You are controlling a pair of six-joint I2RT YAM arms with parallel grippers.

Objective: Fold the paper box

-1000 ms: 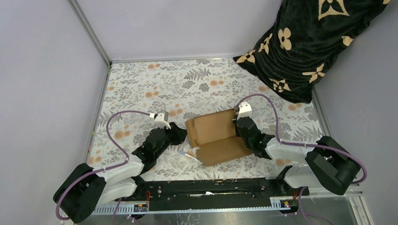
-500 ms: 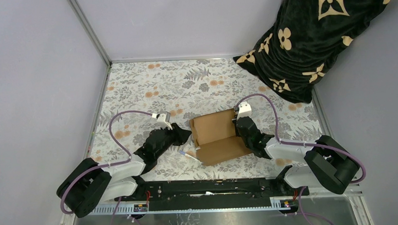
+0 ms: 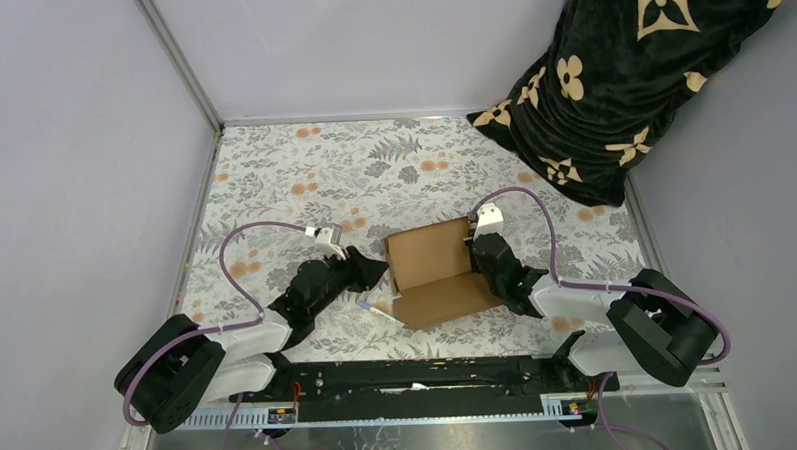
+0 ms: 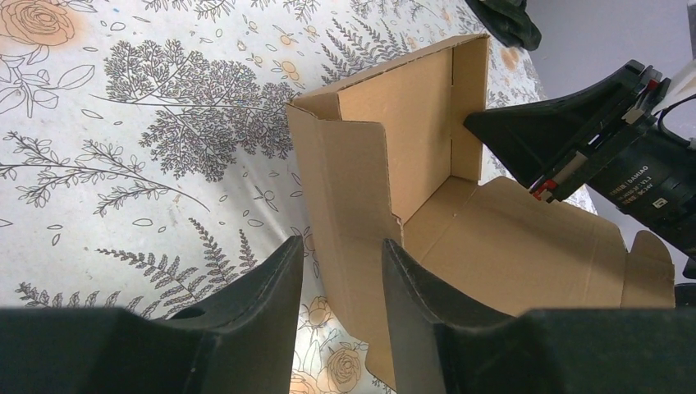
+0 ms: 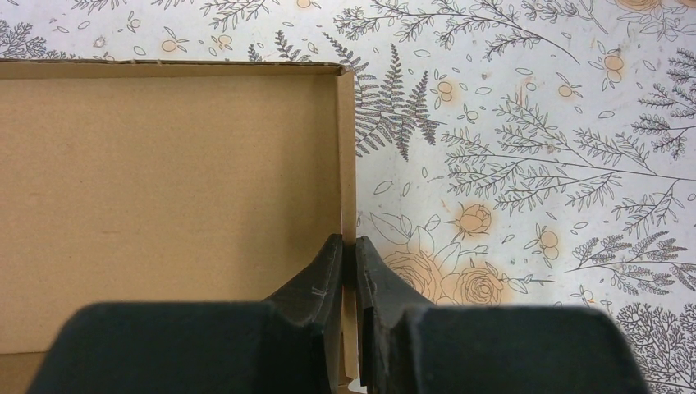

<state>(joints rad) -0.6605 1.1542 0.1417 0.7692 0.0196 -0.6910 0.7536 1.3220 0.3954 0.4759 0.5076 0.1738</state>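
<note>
The paper box (image 3: 434,271) is brown cardboard, partly folded, with raised side walls and a wide flap lying toward the near edge. My right gripper (image 3: 478,248) is shut on the box's right wall; in the right wrist view the fingers (image 5: 349,254) pinch that thin wall (image 5: 347,148). My left gripper (image 3: 374,270) is open at the box's left wall. In the left wrist view its fingers (image 4: 341,254) are both outside the left wall (image 4: 349,205), close to its outer face. The right gripper also shows there (image 4: 525,135).
A small white pen-like stick (image 3: 374,310) lies on the flowered tablecloth (image 3: 303,178) just left of the box's near flap. A black blanket with tan flower marks (image 3: 619,67) fills the far right corner. Grey walls close in the left and far sides.
My left gripper has moved right up to the box's left wall, and the wall now stands in front of its fingertips. The left wall stands more upright. The right gripper kept its hold.
</note>
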